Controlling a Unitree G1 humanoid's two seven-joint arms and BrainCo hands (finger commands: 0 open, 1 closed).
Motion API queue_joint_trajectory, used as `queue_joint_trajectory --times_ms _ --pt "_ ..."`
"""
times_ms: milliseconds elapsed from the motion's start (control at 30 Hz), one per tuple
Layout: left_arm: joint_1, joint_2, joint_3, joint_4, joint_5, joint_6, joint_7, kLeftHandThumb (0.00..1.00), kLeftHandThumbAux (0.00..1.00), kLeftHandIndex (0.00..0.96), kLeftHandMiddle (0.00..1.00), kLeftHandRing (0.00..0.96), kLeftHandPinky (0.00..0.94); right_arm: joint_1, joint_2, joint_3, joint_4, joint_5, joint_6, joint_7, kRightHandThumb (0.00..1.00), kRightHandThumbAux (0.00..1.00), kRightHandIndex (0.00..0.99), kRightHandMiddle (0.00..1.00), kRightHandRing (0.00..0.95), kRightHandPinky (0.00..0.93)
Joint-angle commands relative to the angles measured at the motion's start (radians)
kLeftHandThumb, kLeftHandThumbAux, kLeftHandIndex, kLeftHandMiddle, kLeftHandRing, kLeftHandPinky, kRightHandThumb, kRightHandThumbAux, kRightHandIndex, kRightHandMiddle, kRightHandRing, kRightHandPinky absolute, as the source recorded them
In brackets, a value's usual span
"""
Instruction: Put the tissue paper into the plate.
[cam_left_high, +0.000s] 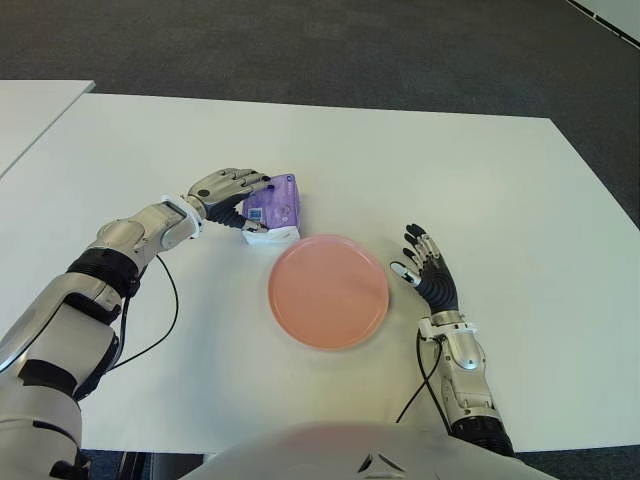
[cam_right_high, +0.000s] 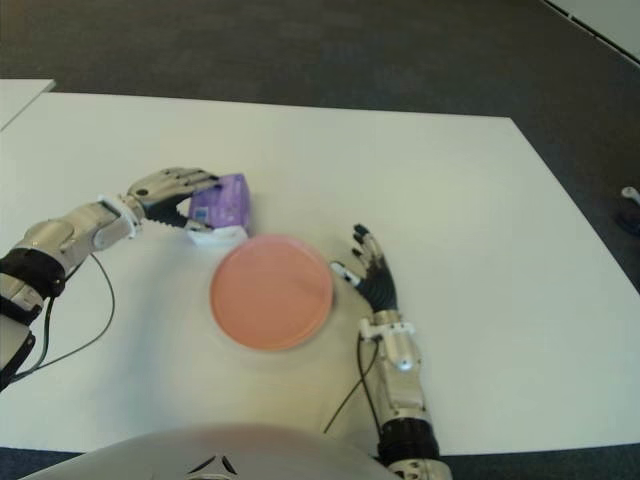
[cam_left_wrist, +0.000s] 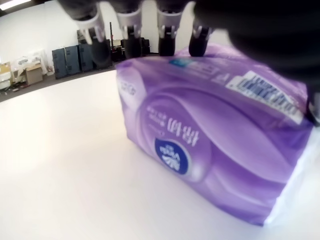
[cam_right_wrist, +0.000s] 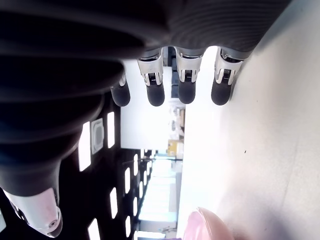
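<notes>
Left hand (cam_left_high: 228, 190) holds its open fingers (cam_left_wrist: 131, 31) over the top of the purple tissue pack (cam_left_high: 273, 207), not yet grasping it where it sits on the white table (cam_left_high: 480, 180), just beyond the pink plate (cam_left_high: 328, 291) (nothing in it yet); lifting and placing remain, while the right hand (cam_left_high: 428, 270) lies open beside the plate's right edge

An office or lab room: a plain white counter (cam_left_high: 480, 190) over dark grey carpet (cam_left_high: 300, 45), with dark cabinets (cam_left_wrist: 75, 60) upper left of the left wrist view.
</notes>
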Motion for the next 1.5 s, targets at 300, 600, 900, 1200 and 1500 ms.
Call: queue_joint_trajectory --times_ms 300,600,900,1200,1500 --pt "0.052 -0.013 -0.041 0.008 0.029 -0.014 -0.022 0.000 0.339 0.000 0.000 0.000 0.000 0.041 0.007 0.001 0.022 0.005 0.046 -0.003 0.003 0.642 0.000 0.000 0.000 0.000" --pt "0.066 -0.011 -0.034 -0.028 0.016 -0.023 -0.031 0.000 0.349 0.000 0.000 0.000 0.000 0.043 0.009 0.003 0.018 -0.005 0.051 -0.018 0.020 0.585 0.000 0.000 0.000 0.000" --pt "0.049 0.020 0.004 -0.063 -0.031 -0.033 -0.077 0.000 0.359 0.000 0.000 0.000 0.000 0.040 0.007 0.006 0.020 -0.007 0.055 -0.022 0.021 0.559 0.000 0.006 0.000 0.000" --pt "0.016 0.049 0.091 -0.100 -0.129 -0.042 -0.152 0.000 0.391 0.000 0.000 0.000 0.000 0.038 0.007 0.009 0.025 -0.014 0.047 -0.029 0.016 0.570 0.000 0.012 0.000 0.000" --pt "0.087 0.069 0.205 -0.222 -0.277 -0.065 -0.224 0.027 0.425 0.000 0.000 0.000 0.000 0.036 0.005 0.012 0.022 -0.013 0.056 -0.029 0.015 0.581 0.000 0.016 0.000 0.000"
